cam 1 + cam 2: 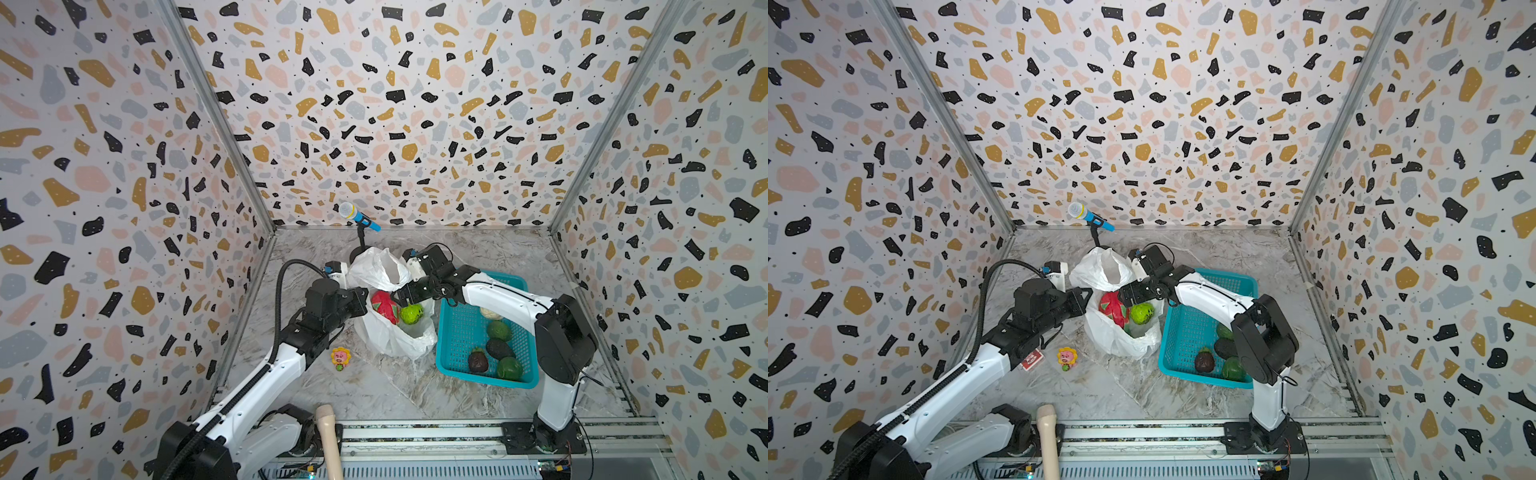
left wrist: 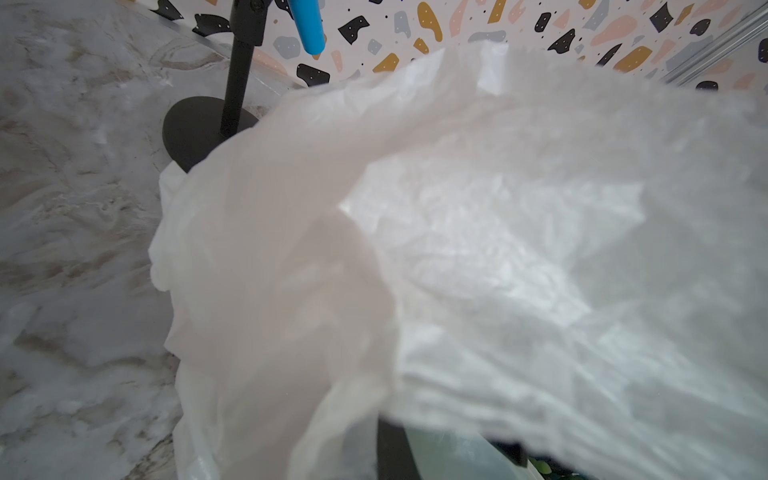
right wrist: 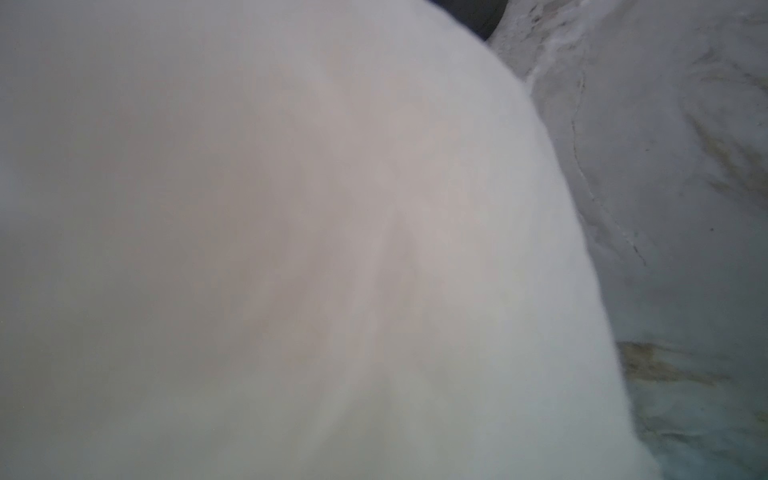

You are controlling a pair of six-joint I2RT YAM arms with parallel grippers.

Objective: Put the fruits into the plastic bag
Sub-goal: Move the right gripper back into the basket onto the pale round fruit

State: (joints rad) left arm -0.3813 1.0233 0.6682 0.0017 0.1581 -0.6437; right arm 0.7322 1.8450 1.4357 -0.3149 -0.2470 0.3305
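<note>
Top views both show the plastic bag (image 1: 384,338) (image 1: 1108,336) standing in the middle of the marble table (image 1: 374,395), its mouth open upward. Inside it lie two fruits side by side: a red dragon fruit (image 1: 384,306) (image 1: 1113,309) and a bumpy green fruit (image 1: 411,313) (image 1: 1142,313).

The left gripper (image 1: 362,305) (image 1: 1086,297) is at the left rim of the bag. Its claw is closed and pinches the thin plastic there. In the left wrist view the white bag (image 2: 498,249) fills most of the picture, and behind it stands the black microphone stand (image 2: 199,129).

The right gripper (image 1: 401,297) (image 1: 1124,297) reaches across over the mouth of the bag, just above the bumpy green fruit. One cannot tell how its claw stands: the top views show only a dark shape, and the right wrist view is covered by blurred white plastic (image 3: 249,249).

Just to the right of the bag is the teal basket (image 1: 461,328) (image 1: 1187,328). In it lie more fruits, among them a dark brown fruit (image 1: 478,361) (image 1: 1204,361) and a dark green fruit (image 1: 499,348) (image 1: 1225,347). A small sunflower toy (image 1: 340,358) (image 1: 1067,358) lies on the table near the left side of the bag.
</note>
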